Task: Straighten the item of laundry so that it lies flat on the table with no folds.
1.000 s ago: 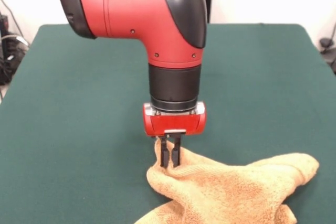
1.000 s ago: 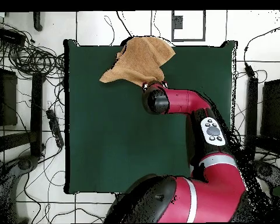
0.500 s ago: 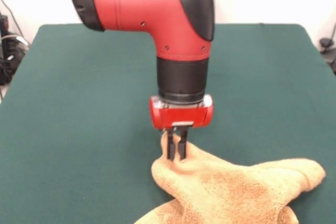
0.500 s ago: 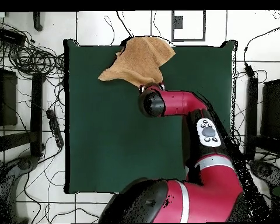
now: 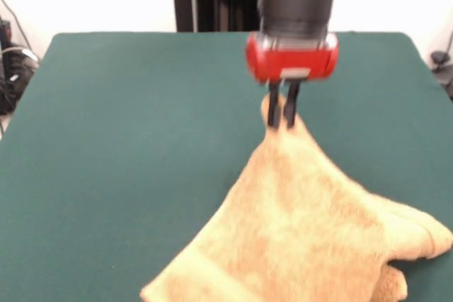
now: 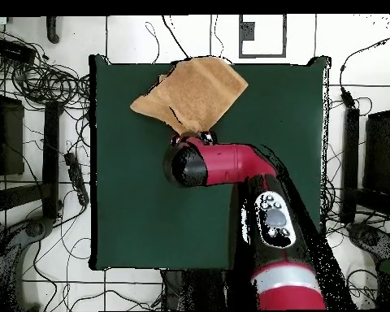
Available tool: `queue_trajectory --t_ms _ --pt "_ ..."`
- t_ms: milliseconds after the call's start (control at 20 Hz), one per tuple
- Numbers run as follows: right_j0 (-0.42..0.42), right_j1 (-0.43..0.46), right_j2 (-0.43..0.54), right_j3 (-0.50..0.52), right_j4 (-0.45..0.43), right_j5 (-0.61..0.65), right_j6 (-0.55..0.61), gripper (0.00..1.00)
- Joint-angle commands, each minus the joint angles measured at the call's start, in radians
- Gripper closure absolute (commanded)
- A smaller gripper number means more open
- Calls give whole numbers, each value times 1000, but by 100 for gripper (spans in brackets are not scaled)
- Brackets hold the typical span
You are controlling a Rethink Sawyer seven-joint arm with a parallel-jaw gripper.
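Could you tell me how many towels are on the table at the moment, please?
1. The single towel lies at the table's near edge in the front view, one corner pinched in the claw. Nothing suggests another is hidden beneath it.

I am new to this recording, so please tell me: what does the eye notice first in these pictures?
The red gripper stands out first, shut on a corner of the orange-tan towel and holding it above the green table. From that corner the towel slopes down toward the front view's lower edge.
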Motion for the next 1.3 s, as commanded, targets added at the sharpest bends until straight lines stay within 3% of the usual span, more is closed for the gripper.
queue_trajectory --t_ms 50,500,800,1300 --pt "28 -210 -37 263 96 168 209 100" --pt "-28 -176 -28 331 123 69 187 100" --pt "-101 -68 26 250 117 70 110 100" --pt "-116 -40 12 230 90 55 113 100"
